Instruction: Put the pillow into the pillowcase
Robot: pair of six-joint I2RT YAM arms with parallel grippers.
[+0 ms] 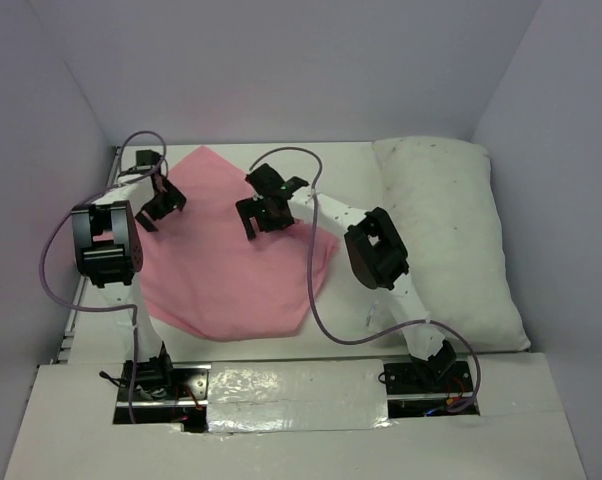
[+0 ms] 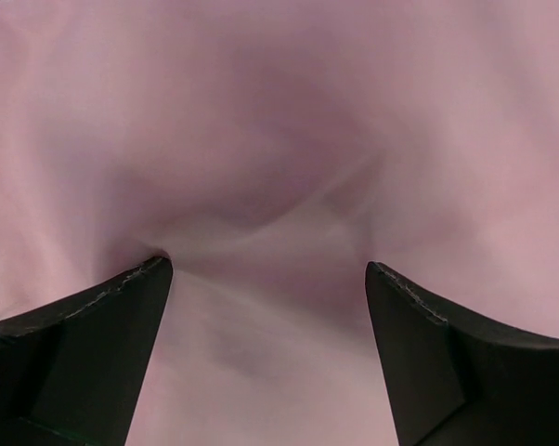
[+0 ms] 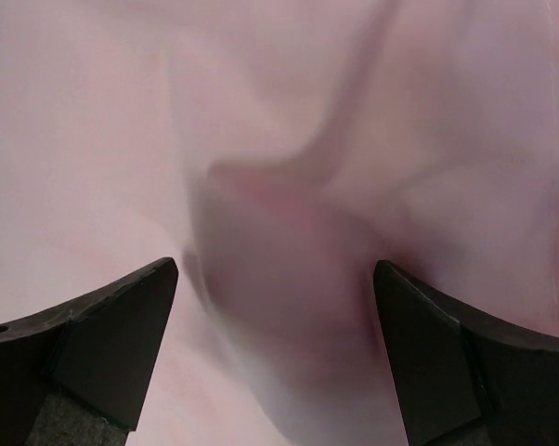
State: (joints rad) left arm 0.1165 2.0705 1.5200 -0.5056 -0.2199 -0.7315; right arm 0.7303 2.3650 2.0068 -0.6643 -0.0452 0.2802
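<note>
Both pincers stood wide open as I watched, and neither held anything. The left pincer (image 1: 162,208) hung over the far-left part of the pillowcase (image 1: 231,275), and the right pincer (image 1: 266,215) hung over its far middle. Each wrist view showed only blurred pink cloth, very close, between the spread fingers. The pillowcase lay rumpled and spread on the left half of the worktop (image 1: 346,160). The pillow (image 1: 446,240) lay along the right side, well apart from both pincers.

My worry was the cloth. No view showed me where the mouth of the case was, so a pinch here could have caught both layers together and shut the opening instead of parting it. The fabric looked thin and slippery to me, and a shallow bite might have slid off. The wrist views were too soft to tell whether the fingers touched the cloth, so pressing lower could have jammed the tips against the worktop. The loose cable (image 1: 310,280) on the right arm (image 1: 376,250) drooped across the case's edge and could have dragged it.
</note>
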